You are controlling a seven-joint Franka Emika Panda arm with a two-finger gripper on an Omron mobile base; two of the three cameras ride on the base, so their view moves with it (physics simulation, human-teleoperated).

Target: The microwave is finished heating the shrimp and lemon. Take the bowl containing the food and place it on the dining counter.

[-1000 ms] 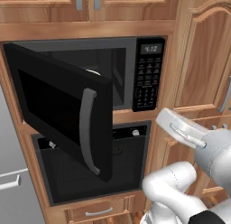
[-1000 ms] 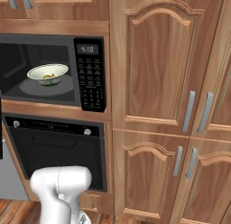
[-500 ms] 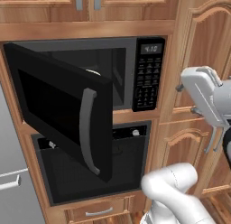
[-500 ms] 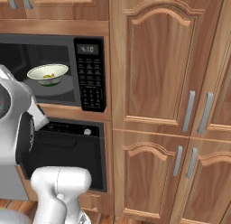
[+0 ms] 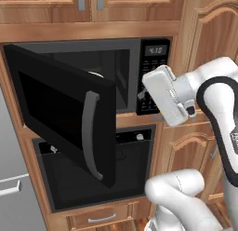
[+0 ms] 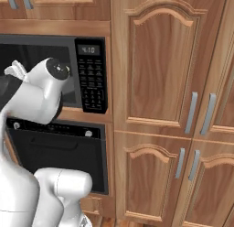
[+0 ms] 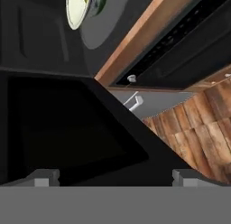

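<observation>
A simulated kitchen with warm wood cabinets. The microwave (image 5: 116,76) is built into the cabinet wall, and its black door (image 5: 65,113) with a vertical silver handle (image 5: 90,134) stands swung open toward the left. A keypad (image 6: 93,82) with a small digital display sits on its right side. Directly below is a black oven (image 6: 59,153).

In the left base view the white robot arm reaches across from the right, with its hand (image 5: 165,95) held just in front of the keypad, at the height of the microwave opening. In the right base view the arm's elbow covers much of the microwave cavity.

In the hand view the claw (image 7: 115,178) has its two light grey fingertips (image 7: 45,177) far apart, spread wide, with nothing between them. That view is rolled sideways. The bowl (image 7: 77,8), white with a pale greenish rim, appears at its top edge, sitting inside the dark microwave cavity, well apart from the claw. A yellow-green lemon (image 7: 98,2) shows just past the bowl's rim. The shrimp cannot be made out. The open door's dark edge crosses the middle of that view, with wood plank floor (image 7: 198,123) beyond
</observation>
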